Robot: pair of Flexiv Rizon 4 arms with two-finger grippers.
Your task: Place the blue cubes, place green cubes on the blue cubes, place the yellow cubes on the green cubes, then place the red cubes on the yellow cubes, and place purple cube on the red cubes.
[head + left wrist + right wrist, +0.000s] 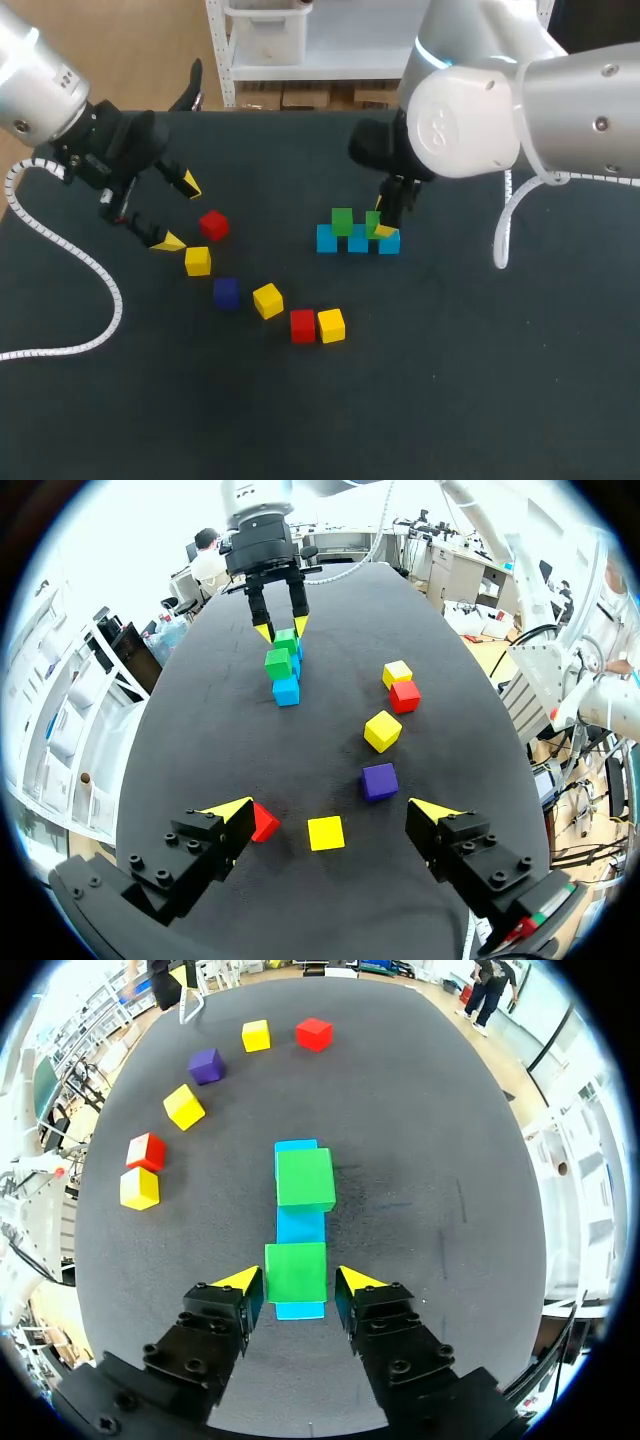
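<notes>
Setting the green cube point(296, 1272) well means keeping it square over the gap between the middle blue cube and the end one, whose edge shows just under it. The right gripper point(300, 1282) is around this green cube; whether it pinches it or stands loose I cannot tell. I would open gently and lift straight up, so the row does not shift. The left gripper point(332, 808) hangs spread above a yellow cube point(326, 832).

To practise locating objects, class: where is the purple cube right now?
Head view: the purple cube lies on the table, left of centre, between the left yellow cube and the middle yellow cube.
</notes>
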